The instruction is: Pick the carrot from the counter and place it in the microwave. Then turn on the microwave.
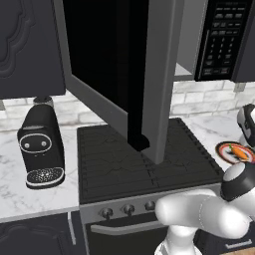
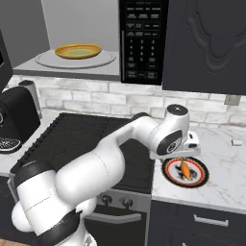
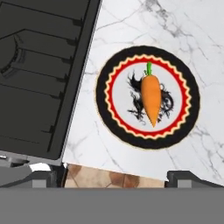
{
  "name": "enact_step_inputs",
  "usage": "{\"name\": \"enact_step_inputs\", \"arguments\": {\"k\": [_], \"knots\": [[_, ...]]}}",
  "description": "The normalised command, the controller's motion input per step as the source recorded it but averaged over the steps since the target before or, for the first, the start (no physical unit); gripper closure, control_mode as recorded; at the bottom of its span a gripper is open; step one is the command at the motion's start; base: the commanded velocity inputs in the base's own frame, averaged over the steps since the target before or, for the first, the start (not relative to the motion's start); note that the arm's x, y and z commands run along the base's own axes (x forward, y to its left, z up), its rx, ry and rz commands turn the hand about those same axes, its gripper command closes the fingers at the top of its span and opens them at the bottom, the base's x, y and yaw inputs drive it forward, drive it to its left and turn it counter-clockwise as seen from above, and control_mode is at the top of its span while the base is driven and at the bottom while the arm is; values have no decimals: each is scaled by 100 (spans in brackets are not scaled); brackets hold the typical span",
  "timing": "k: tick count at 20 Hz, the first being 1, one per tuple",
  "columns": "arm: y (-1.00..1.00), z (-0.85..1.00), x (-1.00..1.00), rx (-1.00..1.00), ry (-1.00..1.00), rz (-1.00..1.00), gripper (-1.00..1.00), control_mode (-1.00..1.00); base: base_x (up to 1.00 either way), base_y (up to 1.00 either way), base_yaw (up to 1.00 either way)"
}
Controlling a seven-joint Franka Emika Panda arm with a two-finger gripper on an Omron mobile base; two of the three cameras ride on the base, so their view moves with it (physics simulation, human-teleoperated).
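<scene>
The carrot (image 3: 151, 98) lies on a round red-rimmed plate (image 3: 105, 94) on the white marble counter (image 3: 197, 48), just right of the stovetop. Its green end points away from my fingertips. My gripper (image 3: 116, 177) hangs above the plate, open, with nothing between its widely spread tips. From the right base view, the hand hovers right over the carrot (image 2: 185, 169). The microwave (image 2: 77, 24) is mounted above the stovetop with its door (image 1: 119, 64) swung wide open. Its black button panel (image 2: 143, 41) is on the right side.
A yellow dish (image 2: 78, 51) sits on the turntable inside the microwave. The black ridged stovetop (image 3: 39, 65) borders the plate on one side. A black coffee machine (image 1: 41, 147) stands on the counter left of the stove. The open door juts out over the stovetop.
</scene>
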Motion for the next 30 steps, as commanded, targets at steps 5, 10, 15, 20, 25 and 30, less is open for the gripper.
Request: {"name": "enact_step_inputs", "arguments": {"k": [5,10,15,20,25,30], "knots": [[-1,-28,20,0,0,0,-100,-100,0,0,0],[-3,-28,23,0,0,0,-100,-100,0,0,0],[-6,-26,28,0,0,0,-100,-100,0,0,0],[-7,-18,30,1,0,0,-100,-100,0,0,0],[-22,-5,21,4,0,0,-100,-100,0,0,0],[-38,0,12,6,1,0,-100,-100,0,0,0]]}}
